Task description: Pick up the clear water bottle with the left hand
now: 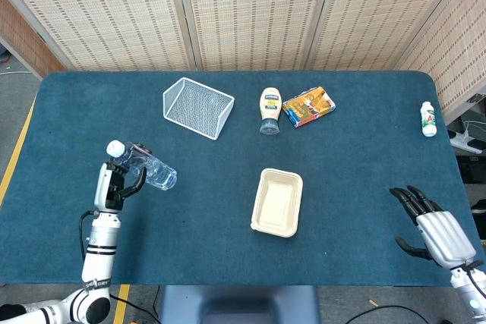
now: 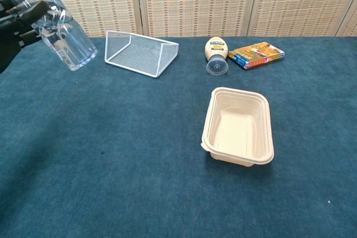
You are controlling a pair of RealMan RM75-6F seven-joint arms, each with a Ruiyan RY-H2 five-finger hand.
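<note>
Left hand [image 1: 114, 184] has its fingers wrapped around the clear water bottle [image 1: 144, 168] — bottle is off the desk [image 1: 228, 263], tilted hard, white cap pointing to about 10 o'clock in the head view and the base toward 4 o'clock. In the chest view the same bottle [image 2: 60, 32] sits at the upper left corner, base angled down toward the wire basket, dark fingers [image 2: 22, 15] across its upper part; cap is cut off by the frame edge there. Right hand [image 1: 434, 229] is at the desk's 4 o'clock edge in the head view, holding nothing, fingers spread apart, pointing to about 10 o'clock; chest view does not show it. White wire basket [image 1: 197, 107] lies tipped on its side at roughly 11 o'clock from desk centre. Mayo squeeze bottle [image 1: 269, 109] lies flat near 12 o'clock, cap end toward the robot, with a colourful snack box [image 1: 308, 106] just beside it at its 3 o'clock — cannot tell whether they touch. Beige takeout tray [image 1: 277, 202] sits open side up near the desk centre, well apart from the rest. Small white bottle [image 1: 428, 118] with a green label lies at the far 2 o'clock edge.
</note>
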